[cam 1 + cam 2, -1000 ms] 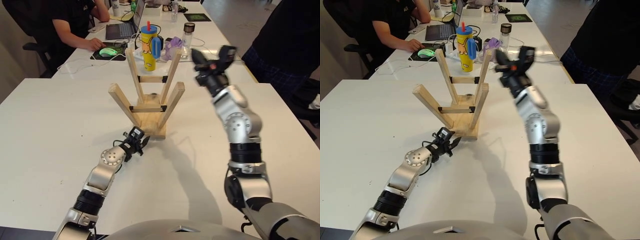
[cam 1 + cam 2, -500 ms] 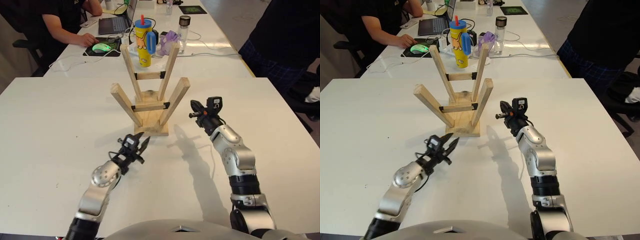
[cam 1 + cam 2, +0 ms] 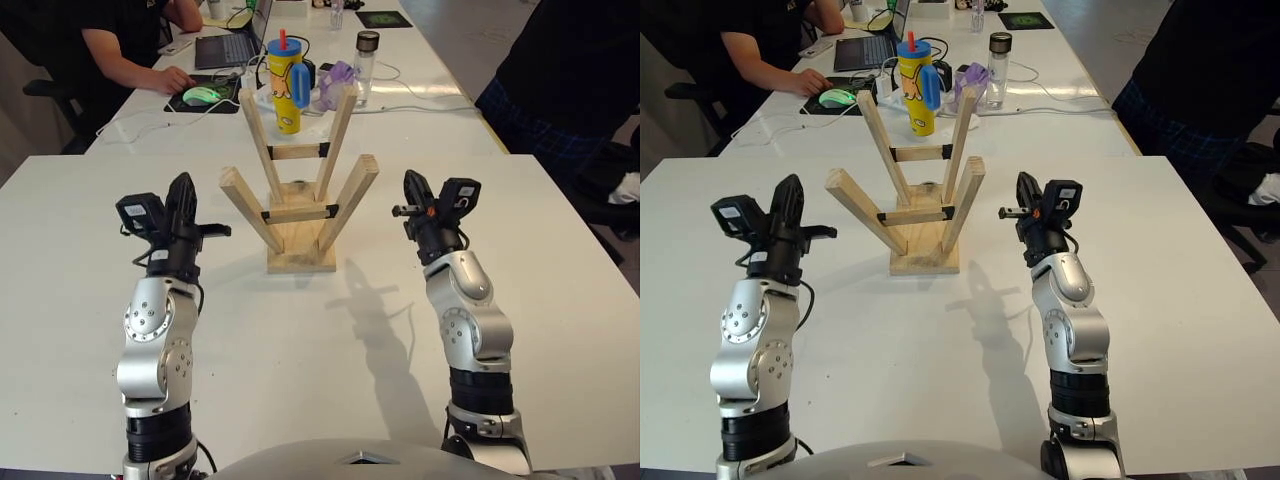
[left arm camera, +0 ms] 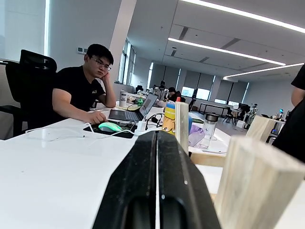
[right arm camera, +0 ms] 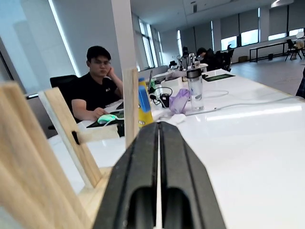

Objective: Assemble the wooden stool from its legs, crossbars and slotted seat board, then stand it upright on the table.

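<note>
Pulling left pincer point(image 3: 182, 203) up off the counter point(image 3: 330, 345) and right pincer point(image 3: 413, 193) back, both pressed shut, empty | flanking wooden stool point(image 3: 297, 215), assembled, legs-up on seat board point(image 3: 300, 262), turned slightly | leaves only flipping upright.

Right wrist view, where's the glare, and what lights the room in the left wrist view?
Right wrist view: a bright streak of glare crosses the white tabletop beyond the shut right hand; left wrist view: long ceiling light strips run overhead, above the shut left hand.
</note>
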Robot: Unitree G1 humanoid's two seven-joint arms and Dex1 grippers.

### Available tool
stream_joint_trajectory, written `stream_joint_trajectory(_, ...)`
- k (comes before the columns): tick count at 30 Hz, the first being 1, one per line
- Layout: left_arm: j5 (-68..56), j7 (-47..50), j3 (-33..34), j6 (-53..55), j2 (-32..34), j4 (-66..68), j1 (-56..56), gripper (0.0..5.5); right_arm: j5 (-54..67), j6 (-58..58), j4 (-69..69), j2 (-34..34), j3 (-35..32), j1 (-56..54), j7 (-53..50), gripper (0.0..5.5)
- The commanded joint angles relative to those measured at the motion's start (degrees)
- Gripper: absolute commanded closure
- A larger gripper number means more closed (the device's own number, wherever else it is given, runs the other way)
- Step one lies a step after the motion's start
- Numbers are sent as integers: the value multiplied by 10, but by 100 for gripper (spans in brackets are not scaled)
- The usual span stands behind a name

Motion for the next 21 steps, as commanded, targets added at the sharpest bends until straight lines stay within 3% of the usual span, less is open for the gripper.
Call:
stream_joint_trajectory(1, 7, -2, -17, 31, 3, 45, -40, 547, -3, 6, 7, -3, -6, -37, -3, 550)
stream_joint_trajectory(5, 36, -32, -121, 76, -14, 106, -96, 547, 19, 147, 18, 21, 213, -69, 118, 550)
stream_joint_trajectory(7, 46, -25, -128, 90, -17, 117, -111, 547, 0, 197, 21, -2, 252, -52, 125, 550)
stream_joint_trajectory(14, 76, -14, -65, 95, 30, 127, -64, 547, -54, 211, 73, -101, 140, -18, 98, 550)
stream_joint_trajectory(19, 78, -38, -2, 114, 88, 150, -10, 547, -45, 153, 128, -91, 95, -67, 113, 550)
stream_joint_trajectory(21, 79, -87, -13, 145, 131, 175, 11, 547, -38, 118, 164, -87, 72, -97, 122, 550)
